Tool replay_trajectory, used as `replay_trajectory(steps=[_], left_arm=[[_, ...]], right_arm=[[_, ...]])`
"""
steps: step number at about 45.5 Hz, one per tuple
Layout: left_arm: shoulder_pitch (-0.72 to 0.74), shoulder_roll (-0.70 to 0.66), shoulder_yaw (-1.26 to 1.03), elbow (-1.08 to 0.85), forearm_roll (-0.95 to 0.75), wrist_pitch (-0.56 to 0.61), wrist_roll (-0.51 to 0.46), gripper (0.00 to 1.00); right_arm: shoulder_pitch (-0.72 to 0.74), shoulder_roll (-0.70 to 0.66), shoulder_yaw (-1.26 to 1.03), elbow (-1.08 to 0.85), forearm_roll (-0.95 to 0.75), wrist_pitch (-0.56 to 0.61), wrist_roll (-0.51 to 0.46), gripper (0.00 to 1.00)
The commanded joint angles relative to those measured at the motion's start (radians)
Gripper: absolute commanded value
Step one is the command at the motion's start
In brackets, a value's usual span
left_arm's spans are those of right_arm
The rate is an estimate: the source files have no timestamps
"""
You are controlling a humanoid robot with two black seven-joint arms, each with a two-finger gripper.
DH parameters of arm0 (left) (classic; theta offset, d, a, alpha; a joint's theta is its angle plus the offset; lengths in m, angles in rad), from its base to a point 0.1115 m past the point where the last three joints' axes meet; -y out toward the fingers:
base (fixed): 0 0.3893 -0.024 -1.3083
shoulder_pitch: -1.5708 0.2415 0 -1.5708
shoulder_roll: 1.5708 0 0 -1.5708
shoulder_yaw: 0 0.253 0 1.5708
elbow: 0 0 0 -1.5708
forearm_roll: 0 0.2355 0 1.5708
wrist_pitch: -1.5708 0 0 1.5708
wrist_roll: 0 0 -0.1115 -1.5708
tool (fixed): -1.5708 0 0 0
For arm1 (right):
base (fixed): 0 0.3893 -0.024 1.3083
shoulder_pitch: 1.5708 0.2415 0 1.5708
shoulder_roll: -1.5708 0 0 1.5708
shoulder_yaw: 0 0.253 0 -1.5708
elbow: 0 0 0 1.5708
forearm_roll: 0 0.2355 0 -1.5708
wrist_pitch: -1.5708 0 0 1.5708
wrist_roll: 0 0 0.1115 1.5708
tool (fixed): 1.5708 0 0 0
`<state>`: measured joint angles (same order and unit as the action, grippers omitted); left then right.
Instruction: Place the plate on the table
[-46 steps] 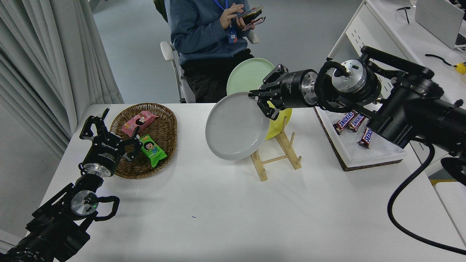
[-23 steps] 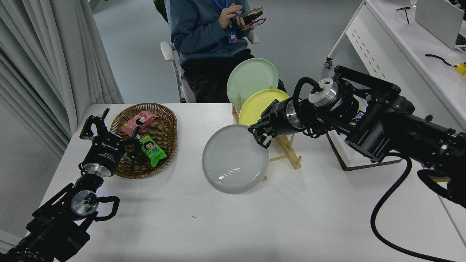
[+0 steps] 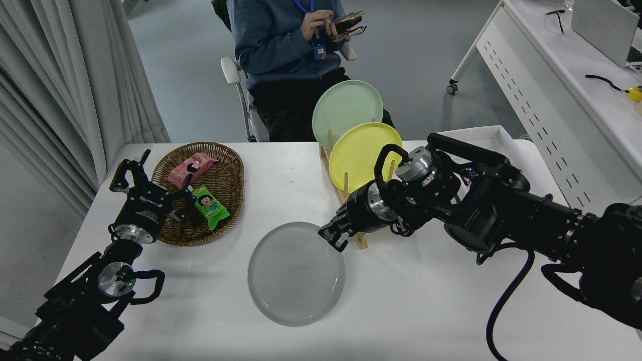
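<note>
The light-grey plate [image 3: 296, 273] lies nearly flat, low over or on the white table [image 3: 426, 311], in front of the wooden rack. My right gripper [image 3: 332, 237] is shut on the plate's far right rim. I cannot tell whether the plate rests fully on the table. My left gripper [image 3: 145, 175] is open and parked at the lower left beside the basket.
A wooden rack [image 3: 351, 200] holds a yellow plate [image 3: 361, 153] and a pale green plate [image 3: 346, 105]. A wicker basket [image 3: 225, 185] with snack packets stands at the left. A person [image 3: 291, 45] sits at the far side with a phone. A white desk [image 3: 551, 75] is at the right.
My right gripper has carried the grey plate from the rack down and toward the table's front, tilting it from upright to nearly flat. The left arm has not moved.
</note>
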<state>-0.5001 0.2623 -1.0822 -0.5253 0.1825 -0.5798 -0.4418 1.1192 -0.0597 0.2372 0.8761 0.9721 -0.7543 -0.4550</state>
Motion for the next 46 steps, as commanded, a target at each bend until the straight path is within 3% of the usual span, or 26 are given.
replay_trajectory(steps=[1,28,46], left_arm=[[0.0,0.0,0.001,0.001,0.0,0.0,0.0,1.0],[0.0,0.0,0.001,-0.001,0.0,0.0,0.0,1.0],[-0.001,0.0,0.001,-0.001,0.0,0.0,0.0,1.0]], right_arm=[[-0.062,0.041,0.002,-0.054,0.002,0.004,0.003,0.0],[-0.142,0.06,0.01,-0.144,-0.006,0.055,0.001,0.0],[-0.14,0.06,0.088,-0.143,0.005,-0.019,-0.001,0.0]])
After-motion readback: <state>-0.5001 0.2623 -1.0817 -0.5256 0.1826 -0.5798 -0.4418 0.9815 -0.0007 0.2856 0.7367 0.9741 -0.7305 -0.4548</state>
